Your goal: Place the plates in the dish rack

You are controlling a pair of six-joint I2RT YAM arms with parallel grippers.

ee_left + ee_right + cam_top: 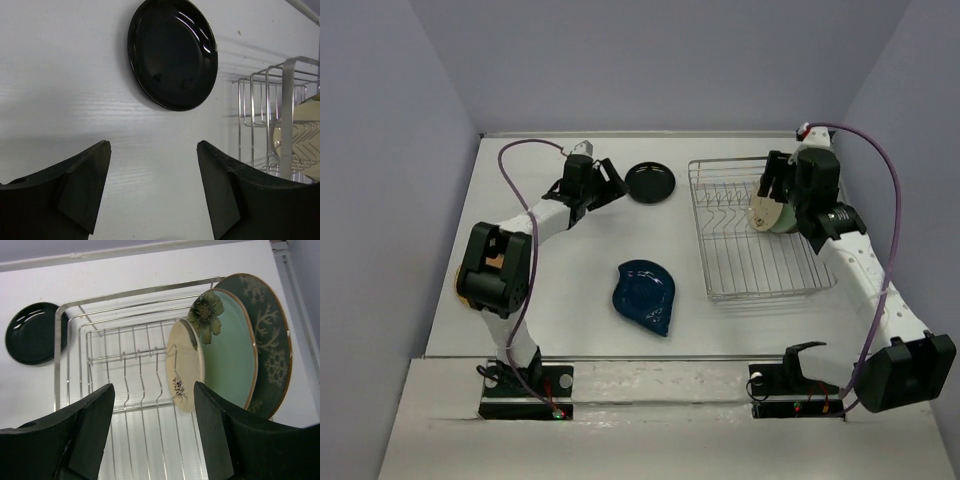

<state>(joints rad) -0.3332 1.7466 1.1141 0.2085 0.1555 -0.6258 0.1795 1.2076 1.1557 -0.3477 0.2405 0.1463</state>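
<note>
Plates stand on edge in a rectangular silver wire dish rack on the right side of a white table. Through the right wrist camera, a cream plate with a small dark motif is nearest. A pale teal plate with a painted flower stands just behind it, and a dark green plate with pale branch and snowflake patterns is at the back. All three are packed close together among the upright tines, toward the rack's far right part. The right gripper hovers near them over the rack, its black fingers spread wide with nothing between them. Out on the table, a small glossy black round plate lies flat just left of the rack's far corner. A dark blue teardrop-shaped plate lies flat closer to the arm bases, left of the rack and apart from it. The left gripper hangs just to the left of the black plate, its fingers likewise spread apart and empty, not touching the plate.
</note>
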